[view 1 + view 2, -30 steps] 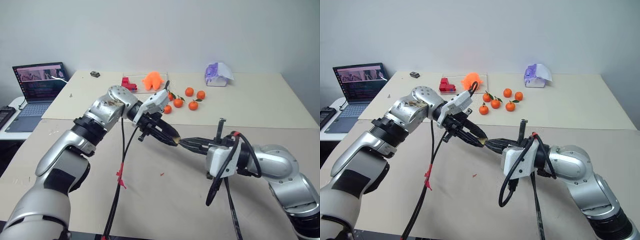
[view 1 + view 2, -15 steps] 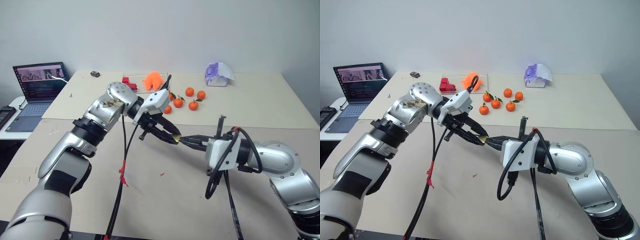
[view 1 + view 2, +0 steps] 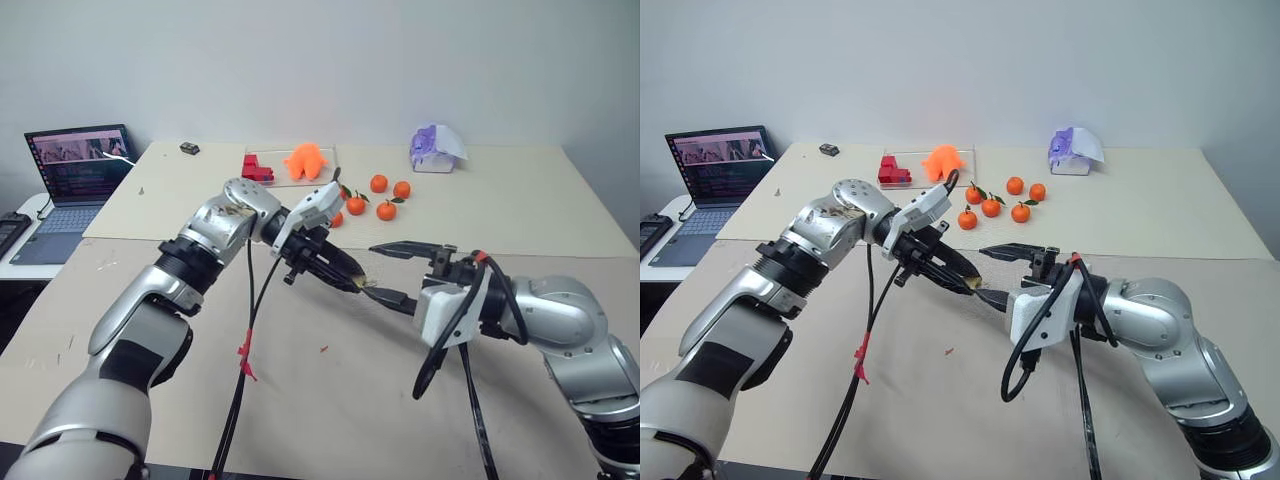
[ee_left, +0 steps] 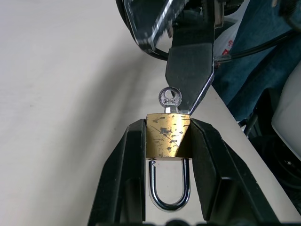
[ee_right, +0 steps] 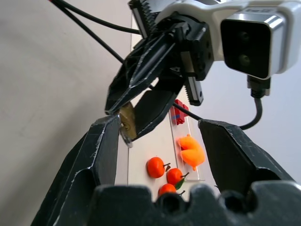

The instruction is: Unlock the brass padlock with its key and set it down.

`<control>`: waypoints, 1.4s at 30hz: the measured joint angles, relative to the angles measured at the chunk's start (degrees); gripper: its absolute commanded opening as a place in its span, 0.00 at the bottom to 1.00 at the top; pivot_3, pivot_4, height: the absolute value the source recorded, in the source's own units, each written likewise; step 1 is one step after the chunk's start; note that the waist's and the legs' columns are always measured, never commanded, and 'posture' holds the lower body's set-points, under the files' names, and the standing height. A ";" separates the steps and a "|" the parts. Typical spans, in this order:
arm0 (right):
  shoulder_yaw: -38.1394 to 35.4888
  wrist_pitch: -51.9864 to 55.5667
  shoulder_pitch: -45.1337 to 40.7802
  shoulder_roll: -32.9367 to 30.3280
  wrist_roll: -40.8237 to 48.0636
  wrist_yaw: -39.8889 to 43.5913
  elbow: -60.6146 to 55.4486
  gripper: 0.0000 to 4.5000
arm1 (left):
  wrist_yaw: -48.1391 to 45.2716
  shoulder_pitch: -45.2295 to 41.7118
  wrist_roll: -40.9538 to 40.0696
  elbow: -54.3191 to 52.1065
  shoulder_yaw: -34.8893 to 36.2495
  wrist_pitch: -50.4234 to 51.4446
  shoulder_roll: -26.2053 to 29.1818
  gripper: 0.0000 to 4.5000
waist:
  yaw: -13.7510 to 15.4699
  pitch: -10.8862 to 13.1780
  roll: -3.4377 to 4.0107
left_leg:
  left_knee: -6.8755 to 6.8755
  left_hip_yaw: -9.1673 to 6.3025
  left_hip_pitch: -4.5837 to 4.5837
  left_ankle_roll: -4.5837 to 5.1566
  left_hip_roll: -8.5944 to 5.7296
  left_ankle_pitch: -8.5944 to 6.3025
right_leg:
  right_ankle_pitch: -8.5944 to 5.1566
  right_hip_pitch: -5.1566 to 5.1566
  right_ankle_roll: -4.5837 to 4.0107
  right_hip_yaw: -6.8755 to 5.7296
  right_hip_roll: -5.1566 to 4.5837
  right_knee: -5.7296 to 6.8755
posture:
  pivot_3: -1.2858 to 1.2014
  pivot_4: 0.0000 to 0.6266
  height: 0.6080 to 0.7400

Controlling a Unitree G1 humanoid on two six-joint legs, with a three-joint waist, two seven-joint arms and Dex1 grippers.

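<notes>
Padlock status first: your left gripper (image 4: 164, 141) has its jaws clamped on the two flat sides of the brass padlock (image 4: 168, 135), holding it in the air above the counter (image 3: 330, 400), between the two arms. In the left wrist view the padlock's long axis runs along the fingers, with the silvery shackle (image 4: 169, 186) looping back toward the wrist and its bottom face turned outward, away from the wrist. One of the shackle's legs has come just clear of the body; you can tell from this view that it is released. The key (image 4: 169, 99) stands in that outward face, its ringed head sticking straight out in line with the padlock's axis, toward your right arm. Your right gripper (image 3: 395, 275) has its jaws spread wide and holds nothing; one black finger (image 3: 388, 297) sits just beside the key head, the other well above it. Farther back on the counter lie several oranges (image 3: 379, 184), an orange toy (image 3: 307, 160), a red block (image 3: 256, 167) and a purple-white object (image 3: 435, 147). A laptop (image 3: 75, 180) is open off to the left.
</notes>
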 measured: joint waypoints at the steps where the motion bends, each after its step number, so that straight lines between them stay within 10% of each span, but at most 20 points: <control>1: -0.10 -0.54 0.27 -0.19 0.00 0.04 0.09 0.72 | 0.00 -0.22 -0.04 0.25 -0.14 -0.05 0.00 0.19 | -0.01 0.00 0.00 | 0.00 0.00 0.00 0.00 0.00 0.00 | 0.00 0.00 0.00 0.00 0.00 0.00 | 0.52 0.24 0.71; 42: -0.84 2.46 7.72 1.82 -1.13 -0.03 -5.23 0.72 | -0.12 0.41 -4.46 -2.08 -6.72 -0.09 0.75 0.19 | -0.05 0.00 0.00 | 0.01 -0.03 0.02 -0.01 0.00 0.01 | -0.04 0.04 0.04 0.00 0.02 0.02 | 0.52 0.24 0.71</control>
